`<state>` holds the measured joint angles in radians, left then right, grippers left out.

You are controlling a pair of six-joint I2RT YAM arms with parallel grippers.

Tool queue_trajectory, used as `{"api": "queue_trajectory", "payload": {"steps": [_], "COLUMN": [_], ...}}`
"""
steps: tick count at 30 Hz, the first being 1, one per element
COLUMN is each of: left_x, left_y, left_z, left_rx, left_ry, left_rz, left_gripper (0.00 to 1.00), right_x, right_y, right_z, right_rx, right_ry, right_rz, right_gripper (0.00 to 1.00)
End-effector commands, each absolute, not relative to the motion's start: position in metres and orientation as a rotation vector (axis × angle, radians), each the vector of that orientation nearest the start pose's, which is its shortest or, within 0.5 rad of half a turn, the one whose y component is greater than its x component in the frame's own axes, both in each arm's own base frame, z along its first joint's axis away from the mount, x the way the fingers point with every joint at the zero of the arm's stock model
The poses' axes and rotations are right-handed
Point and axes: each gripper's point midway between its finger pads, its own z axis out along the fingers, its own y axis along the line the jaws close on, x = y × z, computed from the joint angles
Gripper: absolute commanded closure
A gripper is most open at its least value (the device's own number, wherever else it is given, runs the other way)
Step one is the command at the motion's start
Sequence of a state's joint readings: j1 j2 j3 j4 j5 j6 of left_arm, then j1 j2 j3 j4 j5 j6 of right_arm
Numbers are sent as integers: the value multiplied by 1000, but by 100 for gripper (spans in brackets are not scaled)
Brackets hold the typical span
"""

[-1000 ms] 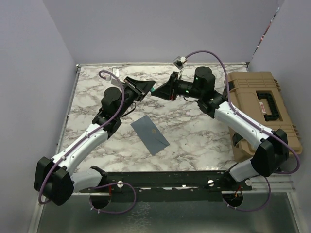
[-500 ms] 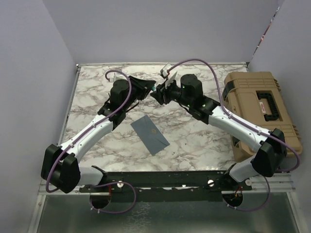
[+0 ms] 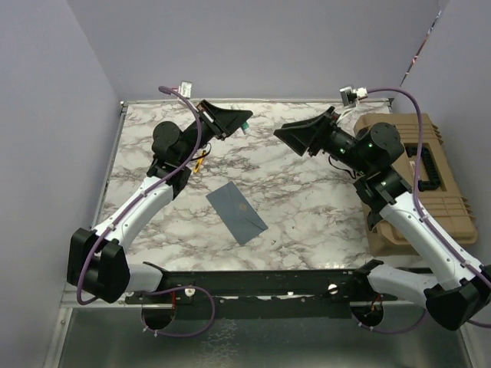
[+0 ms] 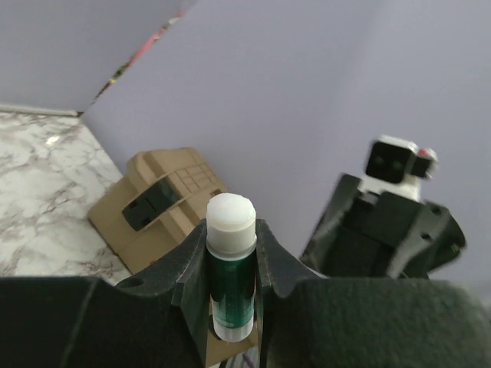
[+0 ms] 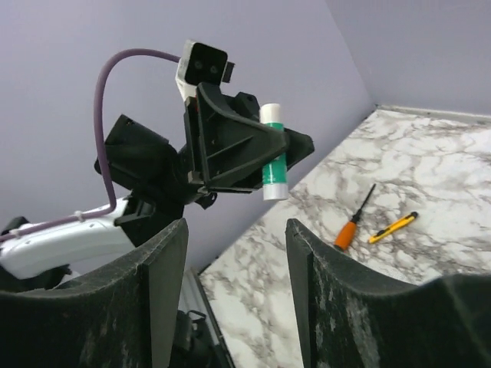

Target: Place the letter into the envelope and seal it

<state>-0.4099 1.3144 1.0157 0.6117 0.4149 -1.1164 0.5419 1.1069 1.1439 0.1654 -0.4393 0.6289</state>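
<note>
The slate grey-blue envelope (image 3: 236, 213) lies flat near the middle of the marble table (image 3: 307, 207), with a small pale mark on it. The letter is out of view. My left gripper (image 3: 241, 123) (image 4: 230, 249) is raised over the far side of the table, shut on a green glue stick (image 4: 230, 268) (image 5: 272, 157) with white ends. My right gripper (image 3: 282, 135) (image 5: 236, 230) hangs in the air to its right, open and empty, facing the left gripper with a gap between them.
A tan hard case (image 3: 414, 176) (image 4: 157, 203) sits along the table's right edge, under the right arm. An orange-handled screwdriver (image 5: 351, 228) and a yellow utility knife (image 5: 393, 227) lie on the marble at the far left, below the left arm (image 3: 146, 199).
My right gripper has opened and drawn back to the right, away from the glue stick. The left gripper keeps the stick and has shifted slightly. The envelope has not moved.
</note>
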Motion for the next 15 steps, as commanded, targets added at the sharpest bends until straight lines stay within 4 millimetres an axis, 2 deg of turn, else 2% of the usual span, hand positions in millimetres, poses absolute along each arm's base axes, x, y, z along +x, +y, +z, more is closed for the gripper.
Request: {"api": "queue_trajectory", "payload": {"steps": [1,6,12,15], "left_x": [281,262,237,234], "left_y": [-271,-271,-271,-271], "left_z": [458,471,480,480], "left_rx": [360,453,476,467], "left_ry": [1170,1110,1006,992], "left_rz": [-1550,-1549,-1663,-1700], "left_gripper": [100,100,100,100], "right_x": [252,224,210,209], "right_y": [276,292,304,305], "right_z": [437,447,438,437], "right_rx": [-351,-567,-763,-799], "right_ry": [1419,1282,1215,1187], "right_rz": [1480,1688,1849,1878], "right_gripper": [44,43,41,41]}}
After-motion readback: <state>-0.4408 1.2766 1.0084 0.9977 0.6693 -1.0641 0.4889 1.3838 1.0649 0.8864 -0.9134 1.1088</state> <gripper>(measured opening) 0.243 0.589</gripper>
